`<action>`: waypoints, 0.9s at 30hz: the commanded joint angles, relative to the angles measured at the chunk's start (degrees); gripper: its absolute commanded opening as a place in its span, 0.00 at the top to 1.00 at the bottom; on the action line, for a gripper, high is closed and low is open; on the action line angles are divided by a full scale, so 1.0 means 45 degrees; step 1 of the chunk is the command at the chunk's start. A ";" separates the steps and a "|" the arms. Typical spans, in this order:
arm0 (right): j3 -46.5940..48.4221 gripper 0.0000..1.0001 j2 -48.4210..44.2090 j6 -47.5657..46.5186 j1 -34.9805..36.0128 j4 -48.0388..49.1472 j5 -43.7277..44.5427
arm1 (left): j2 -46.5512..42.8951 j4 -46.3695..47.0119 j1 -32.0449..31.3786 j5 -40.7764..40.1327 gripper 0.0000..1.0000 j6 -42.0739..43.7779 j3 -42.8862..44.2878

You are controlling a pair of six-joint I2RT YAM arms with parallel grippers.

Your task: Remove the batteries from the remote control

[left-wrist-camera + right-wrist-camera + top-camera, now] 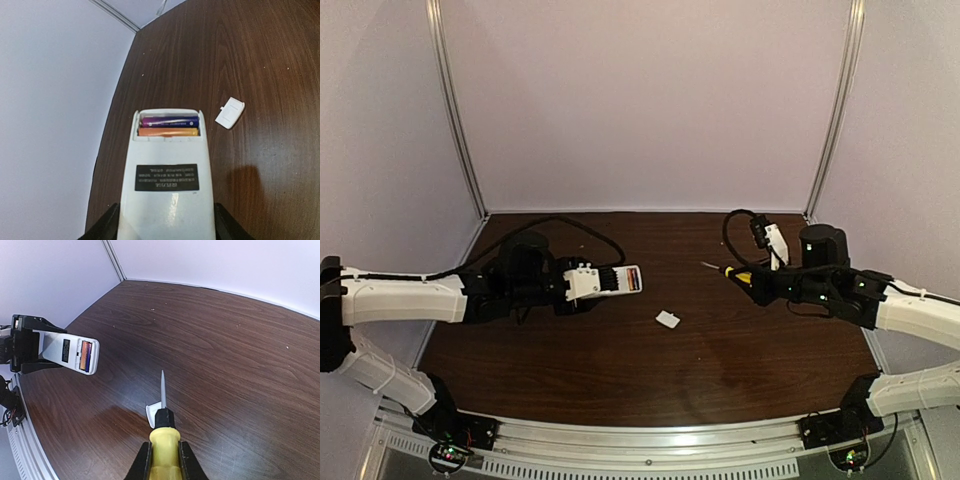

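My left gripper [167,225] is shut on the white remote control [167,180] and holds it above the table [720,350] at the left [605,281]. Its compartment is open, with a blue-purple battery [170,121] and an orange battery [168,132] side by side. The remote also shows in the right wrist view [70,353]. My right gripper [164,460] is shut on the yellow-handled screwdriver [163,440], tip pointing left toward the remote [735,273], well apart from it.
The small white lid piece [668,320] lies on the table between the arms; it also shows in the left wrist view [230,113] and behind the screwdriver shaft [151,414]. White walls enclose the table on three sides.
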 commanded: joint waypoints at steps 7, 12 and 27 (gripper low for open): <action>0.1294 1.00 0.1092 -0.1671 -0.0050 -0.0344 -0.1990 | -0.0348 0.0935 0.0115 0.1267 1.00 0.1239 -0.0483; 0.1822 1.00 0.1349 -0.2529 0.0118 -0.0844 -0.1978 | -0.0718 0.0955 0.0122 0.1811 1.00 0.0665 -0.0766; 0.3178 1.00 0.1422 -0.4745 0.0959 -0.2768 -0.1707 | -0.1464 0.1640 0.0054 0.1380 1.00 0.2834 -0.1602</action>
